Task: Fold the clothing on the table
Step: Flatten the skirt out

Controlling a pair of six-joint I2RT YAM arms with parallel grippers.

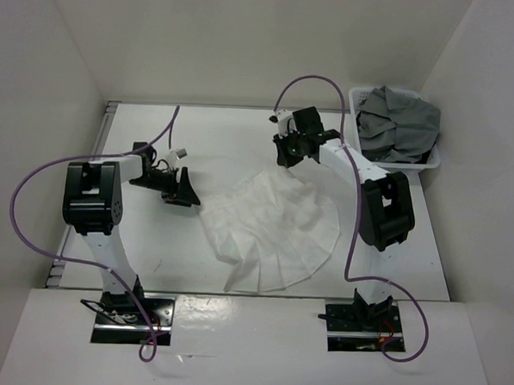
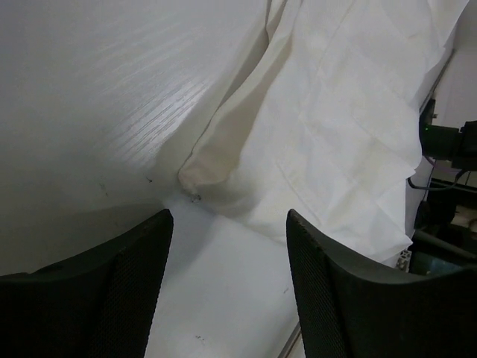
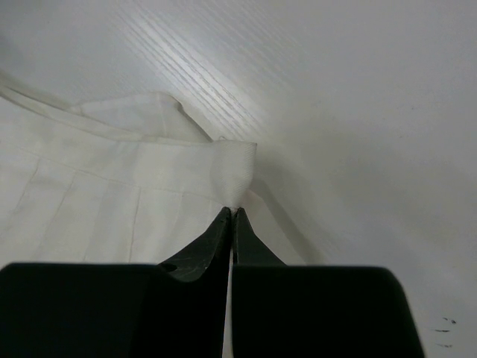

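Pinching a corner of the white pleated fabric skirt (image 1: 277,228), the right gripper (image 1: 287,153) has its two black fingers pressed flat together. In the right wrist view the tips meet at the folded band edge of the cloth, which gathers right at them. From that corner the skirt fans out towards the near side and lies on the large white flat rectangular tabletop (image 1: 217,134), between the two arms.

The left gripper (image 1: 181,195) stands just beside the skirt's left edge, jaws wide apart with nothing between them. In the left wrist view its dark fingers (image 2: 134,283) frame bare tabletop, and a rounded fold of the skirt lies just ahead of them, untouched. Whether the fingertips rest on the tabletop cannot be told.

A small white plastic basket (image 1: 355,98) in the far right corner holds crumpled grey garments (image 1: 399,122), well apart from the skirt.
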